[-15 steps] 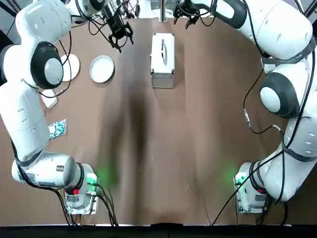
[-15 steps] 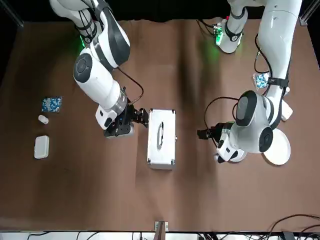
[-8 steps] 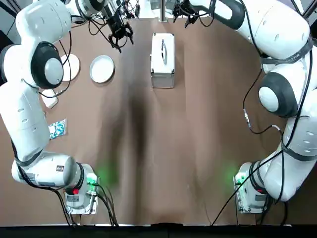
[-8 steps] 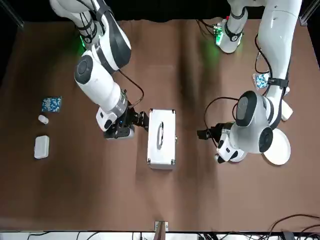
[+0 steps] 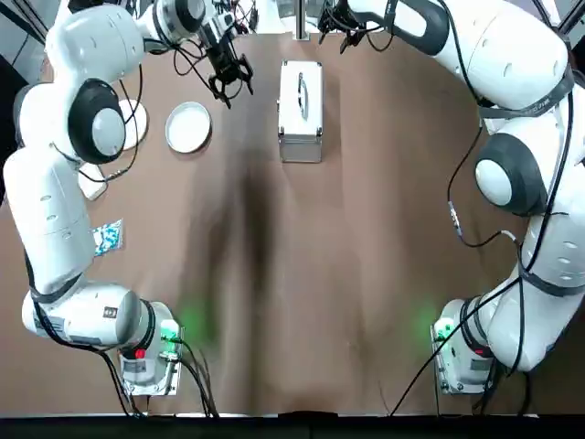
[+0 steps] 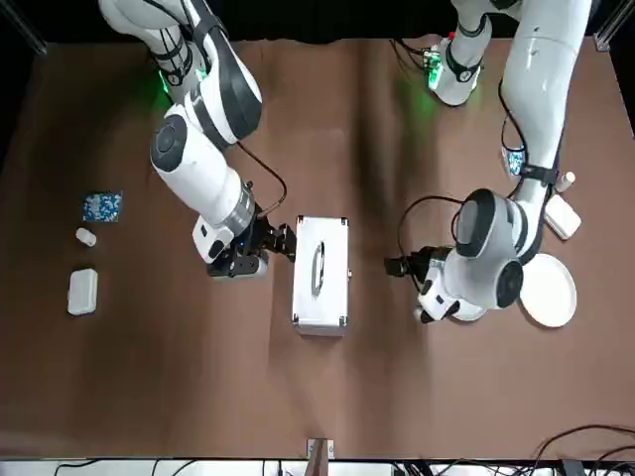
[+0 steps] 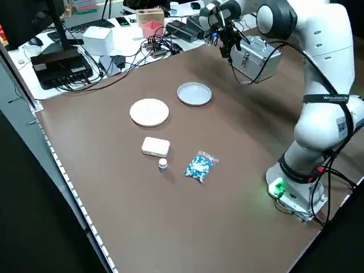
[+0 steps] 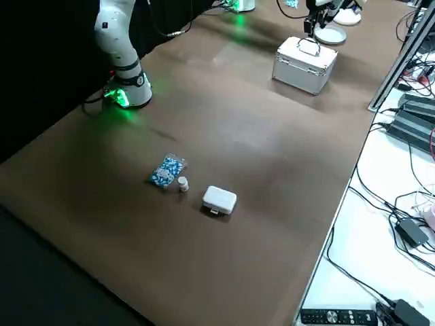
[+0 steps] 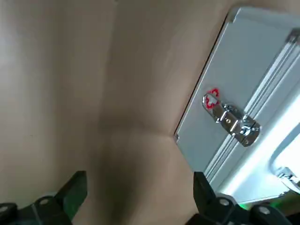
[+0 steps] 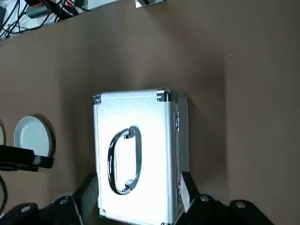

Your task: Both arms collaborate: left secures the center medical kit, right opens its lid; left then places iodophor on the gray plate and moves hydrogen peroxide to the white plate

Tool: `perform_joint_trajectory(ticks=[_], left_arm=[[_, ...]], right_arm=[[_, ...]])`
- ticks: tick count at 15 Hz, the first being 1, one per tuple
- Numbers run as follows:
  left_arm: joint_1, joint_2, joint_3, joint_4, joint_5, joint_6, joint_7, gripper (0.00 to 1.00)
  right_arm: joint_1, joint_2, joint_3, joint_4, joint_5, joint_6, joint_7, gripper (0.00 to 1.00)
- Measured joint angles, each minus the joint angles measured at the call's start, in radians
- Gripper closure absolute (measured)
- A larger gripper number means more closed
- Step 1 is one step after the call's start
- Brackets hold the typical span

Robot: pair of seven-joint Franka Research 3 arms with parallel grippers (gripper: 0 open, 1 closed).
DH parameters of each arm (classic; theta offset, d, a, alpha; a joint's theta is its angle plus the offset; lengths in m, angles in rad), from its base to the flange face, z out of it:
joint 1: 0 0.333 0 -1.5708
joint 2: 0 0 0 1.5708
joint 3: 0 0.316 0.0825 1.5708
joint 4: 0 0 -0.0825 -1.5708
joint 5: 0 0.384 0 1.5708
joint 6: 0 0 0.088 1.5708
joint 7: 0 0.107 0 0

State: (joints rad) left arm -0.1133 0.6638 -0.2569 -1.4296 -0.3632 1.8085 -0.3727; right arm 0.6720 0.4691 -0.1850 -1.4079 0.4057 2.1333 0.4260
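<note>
The medical kit [image 5: 301, 112] sits at the far middle of the tabletop [image 5: 366, 229], with its lid [image 10: 105, 159] down. The left gripper [image 9: 139, 179] is just to the left of it, with its two fingers wide apart and nothing between them. The right gripper [image 10: 141, 180] is over by the kit's right side, spread apart too, and holds nothing.

The kit looks like a stiff metal box. It is likely light enough to slide if pushed, and its smooth sides may be slippery. The left gripper should hold the lower part firmly, below the lid's edge, so the lid can still swing. The slim handle [image 10: 111, 164] looks like a good place for the right gripper to pull. A metal latch [image 9: 232, 119] is on the left side, and it may need to come undone first. What look like hinges [image 10: 177, 121] are on the right side.

The gray plate [image 7: 194, 94] and the white plate [image 7: 149, 112] are off to the left. In the front view, the left arm hides part of the gray one. The iodophor does not show. A small white bottle [image 7: 162, 164] stands at the left, but its label cannot be read. The inside of the kit is hidden, and it is hard to tell if the latch is fastened.
</note>
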Motion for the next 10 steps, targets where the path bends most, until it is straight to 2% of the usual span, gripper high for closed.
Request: perform_joint_trajectory(ticks=[4,10], left_arm=[[-0.034,0.028,0.0,0.0,0.0,0.071,-0.171,0.0],[-0.043,0.038,0.0,0.0,0.0,0.18,-0.63,0.0]], right_arm=[[0.0,0.001,0.0,0.0,0.0,0.001,0.0,0.21],[0.0,0.001,0.0,0.0,0.0,0.002,0.0,0.21]])
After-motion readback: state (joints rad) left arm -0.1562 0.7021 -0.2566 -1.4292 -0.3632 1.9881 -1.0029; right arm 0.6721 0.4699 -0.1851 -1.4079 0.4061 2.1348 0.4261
